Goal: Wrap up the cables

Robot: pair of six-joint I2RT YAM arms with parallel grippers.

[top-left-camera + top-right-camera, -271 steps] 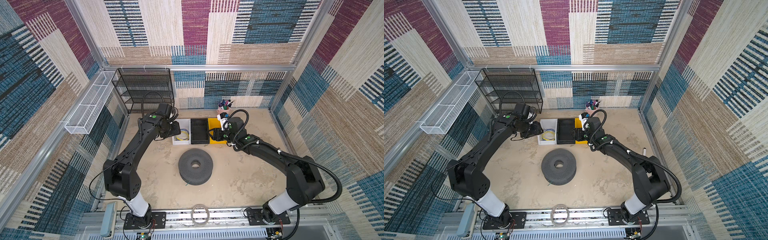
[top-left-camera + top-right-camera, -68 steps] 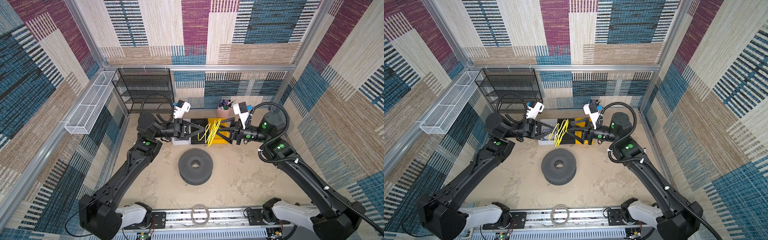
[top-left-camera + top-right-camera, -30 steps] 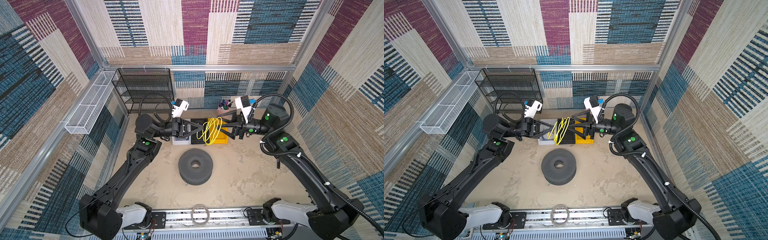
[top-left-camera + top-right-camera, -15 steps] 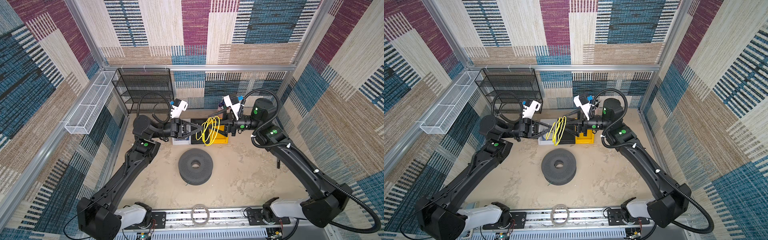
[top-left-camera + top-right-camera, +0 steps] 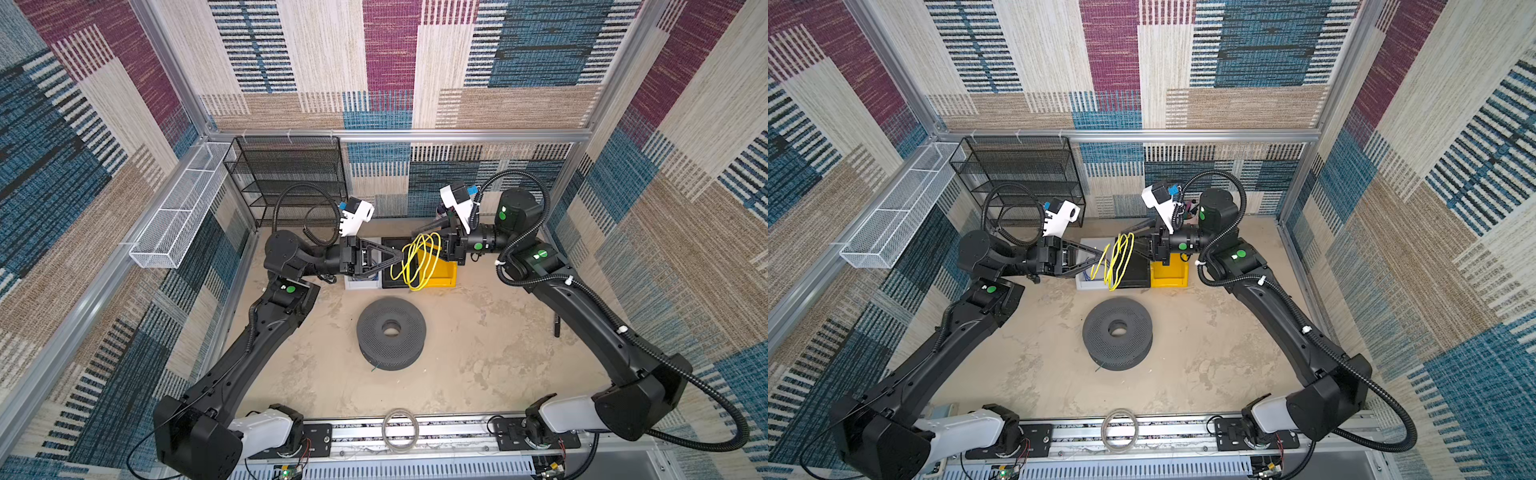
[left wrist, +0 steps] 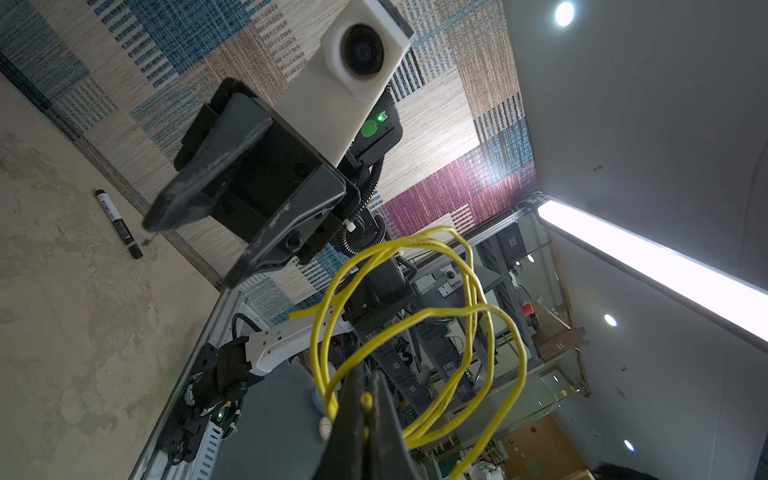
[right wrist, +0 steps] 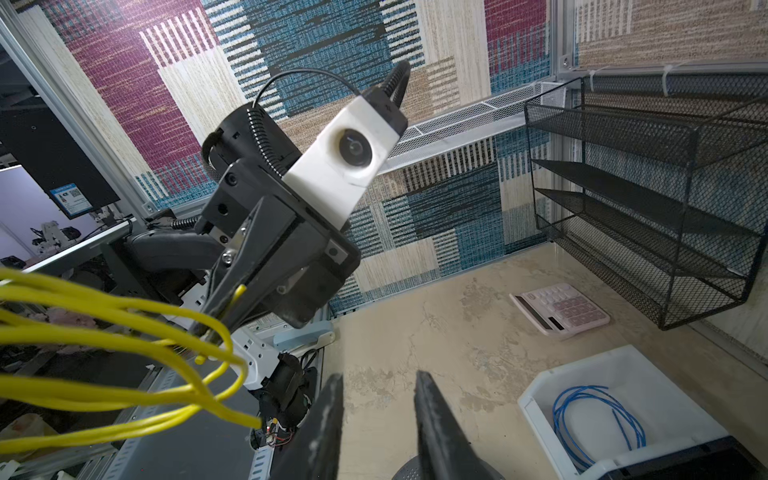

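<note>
Raised left pincer on looped yellow cable

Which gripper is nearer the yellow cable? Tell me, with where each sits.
Left. The left gripper is shut on the yellow cable, pinching its loops; the right gripper sits beside the loops, jaws apart with nothing between them.

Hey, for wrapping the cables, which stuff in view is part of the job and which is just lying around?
In the job:
yellow cable, pinched in the left end effector
blue cable, coiled in the white bin
right end effector, open near the yellow cable

Lying about:
black spool
calculator
marker
mesh rack
pale tubing hoop
</note>
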